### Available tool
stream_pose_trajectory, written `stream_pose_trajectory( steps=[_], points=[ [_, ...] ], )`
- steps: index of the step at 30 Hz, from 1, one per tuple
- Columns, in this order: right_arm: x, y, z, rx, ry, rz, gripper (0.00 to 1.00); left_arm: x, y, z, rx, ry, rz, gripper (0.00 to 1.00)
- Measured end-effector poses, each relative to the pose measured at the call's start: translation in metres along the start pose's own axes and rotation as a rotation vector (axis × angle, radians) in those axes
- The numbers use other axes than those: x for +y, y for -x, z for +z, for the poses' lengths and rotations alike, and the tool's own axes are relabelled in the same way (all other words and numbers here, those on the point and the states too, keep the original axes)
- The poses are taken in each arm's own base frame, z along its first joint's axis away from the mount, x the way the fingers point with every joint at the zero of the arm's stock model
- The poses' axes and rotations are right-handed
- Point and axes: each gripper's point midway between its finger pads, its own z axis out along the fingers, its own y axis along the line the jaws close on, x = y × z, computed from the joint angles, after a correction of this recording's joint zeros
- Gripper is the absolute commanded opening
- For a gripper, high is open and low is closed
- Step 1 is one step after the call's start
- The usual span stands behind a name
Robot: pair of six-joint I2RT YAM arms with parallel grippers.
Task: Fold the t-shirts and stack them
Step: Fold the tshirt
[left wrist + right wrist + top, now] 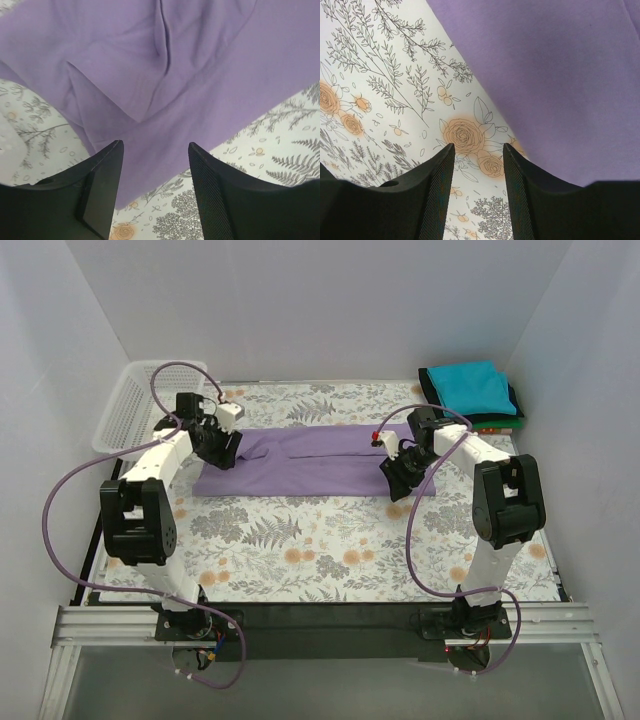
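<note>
At either end of the lavender t-shirt (pixel 310 462), left hand (pixel 156 148) and right hand (pixel 479 149) stand parted, apparently holding nothing

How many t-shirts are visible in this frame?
4: a lavender t-shirt spread mid-table, and, stacked at far right, teal over dark green over orange-red. More may be hidden in that pile.

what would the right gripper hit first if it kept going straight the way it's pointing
Most likely the floral table cloth: the open right gripper points at bare cloth just beside the edge of the purple t-shirt, with nothing in between, though depth is hard to judge.
</note>
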Motion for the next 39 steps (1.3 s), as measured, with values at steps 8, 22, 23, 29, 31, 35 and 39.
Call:
stream_pose_trajectory(
  steps=[8, 22, 23, 29, 31, 35, 39],
  points=[
    [-0.002, -0.001, -0.001, 0.006, -0.011, -0.002, 0.49, 0.003, -0.018, 0.006, 0.043, 0.0, 0.153, 0.58],
    [-0.009, 0.001, -0.004, 0.016, -0.046, -0.015, 0.49, 0.003, -0.032, 0.055, 0.121, 0.04, 0.28, 0.43],
    [-0.01, 0.0, -0.004, 0.017, -0.048, -0.016, 0.49, 0.005, -0.033, 0.058, 0.129, 0.046, 0.279, 0.31],
    [-0.012, -0.002, -0.004, 0.024, -0.054, -0.016, 0.5, 0.028, -0.009, 0.07, 0.111, 0.121, 0.272, 0.02],
    [-0.012, -0.002, -0.004, 0.025, -0.054, -0.016, 0.49, 0.041, 0.013, 0.072, 0.075, 0.157, 0.282, 0.0],
    [-0.013, -0.002, -0.004, 0.027, -0.057, -0.019, 0.5, 0.06, 0.053, 0.078, -0.003, 0.213, 0.299, 0.15],
    [-0.014, -0.003, -0.004, 0.029, -0.061, -0.021, 0.5, 0.069, 0.068, 0.088, -0.037, 0.236, 0.297, 0.45]
  ],
)
